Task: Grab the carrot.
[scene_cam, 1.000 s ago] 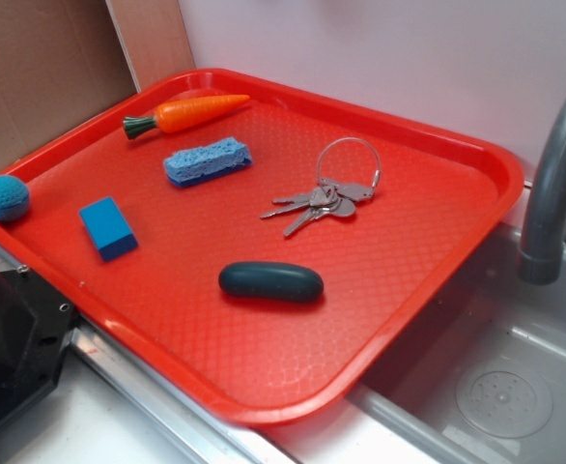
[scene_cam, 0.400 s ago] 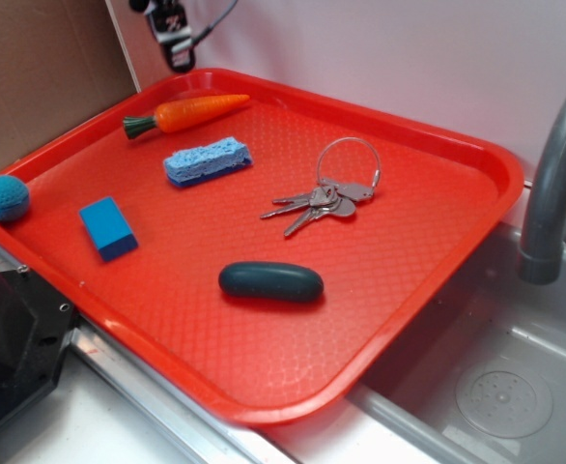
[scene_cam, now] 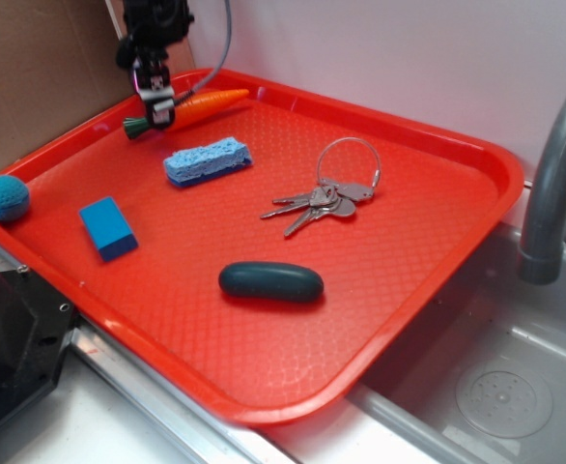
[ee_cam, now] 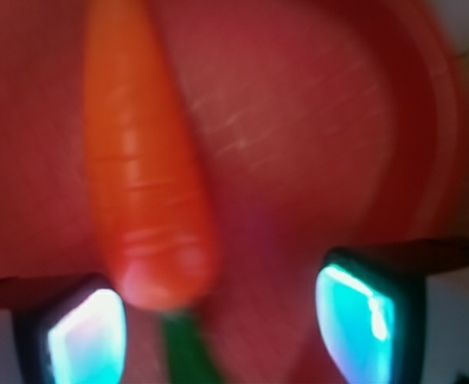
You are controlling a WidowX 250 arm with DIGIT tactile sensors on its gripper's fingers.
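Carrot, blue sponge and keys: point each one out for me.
carrot (scene_cam: 206,102), exterior view, on the orange body.
blue sponge (scene_cam: 207,160), exterior view, middle of its top face.
keys (scene_cam: 322,203), exterior view, where the keys bunch under the ring.

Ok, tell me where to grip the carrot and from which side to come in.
Grip the carrot across its thick orange end beside the green stem, from straight above: it lies flat on the tray. The open gripper probably needs centring; the carrot sits by one finger.
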